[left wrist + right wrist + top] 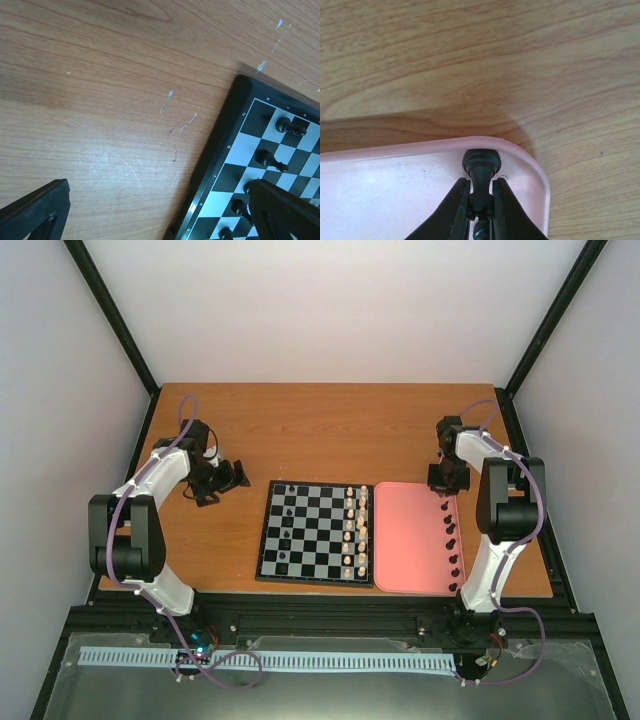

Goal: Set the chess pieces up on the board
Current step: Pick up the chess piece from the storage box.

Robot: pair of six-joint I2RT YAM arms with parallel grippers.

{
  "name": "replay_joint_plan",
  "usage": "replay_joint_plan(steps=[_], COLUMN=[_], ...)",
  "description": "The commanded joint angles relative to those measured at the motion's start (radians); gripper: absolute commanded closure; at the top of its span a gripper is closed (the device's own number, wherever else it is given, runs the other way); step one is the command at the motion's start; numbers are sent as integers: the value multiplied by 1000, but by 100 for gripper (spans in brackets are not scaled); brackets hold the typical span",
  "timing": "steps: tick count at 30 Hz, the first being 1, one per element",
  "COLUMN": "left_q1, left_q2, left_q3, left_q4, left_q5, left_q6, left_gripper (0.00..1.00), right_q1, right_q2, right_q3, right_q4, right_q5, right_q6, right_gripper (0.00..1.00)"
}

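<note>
Right wrist: right gripper (481,186) clamps a piece (481,161) at the tray (390,190) corner; next, probably lift to board (320,535); left gripper (160,192) gapes empty.

Bare brown wooden tabletop (330,430) is lying open beyond and left of the small black-and-grey checked chessboard (320,535). The left gripper (226,484), jaws spread wide, is hanging over that left stretch near the board's far corner. Cream-white pieces (356,530) are crowding the board's two right columns, and tiny black chess pieces (287,530) are dotting its left columns. The middle squares are lying free. The pink rectangular plastic tray (405,540), just beside the board, is offering a bare middle. More black pieces are lining its right side, where the right gripper (481,187), clamped on one black piece (481,167), is blocking the far corner.
</note>
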Motion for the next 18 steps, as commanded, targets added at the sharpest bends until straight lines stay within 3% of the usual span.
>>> replay_joint_plan(steps=[1, 9, 14, 18], left_q1=[-4, -4, -4, -1], left_q2=[6, -18, -38, -59], left_q3=[39, 35, 29, 9], left_q4=[-3, -10, -18, -22], left_q5=[0, -3, -8, -27], left_q6=[17, 18, 13, -5], left_gripper=[0, 0, 0, 0], right_q1=[-9, 42, 186, 361], right_q2=[-11, -144, -208, -167], right_q3=[20, 42, 135, 259], right_q4=[-6, -76, -163, -207], right_q5=[41, 6, -21, -58], right_q6=[7, 36, 85, 131], right_gripper=[93, 97, 97, 97])
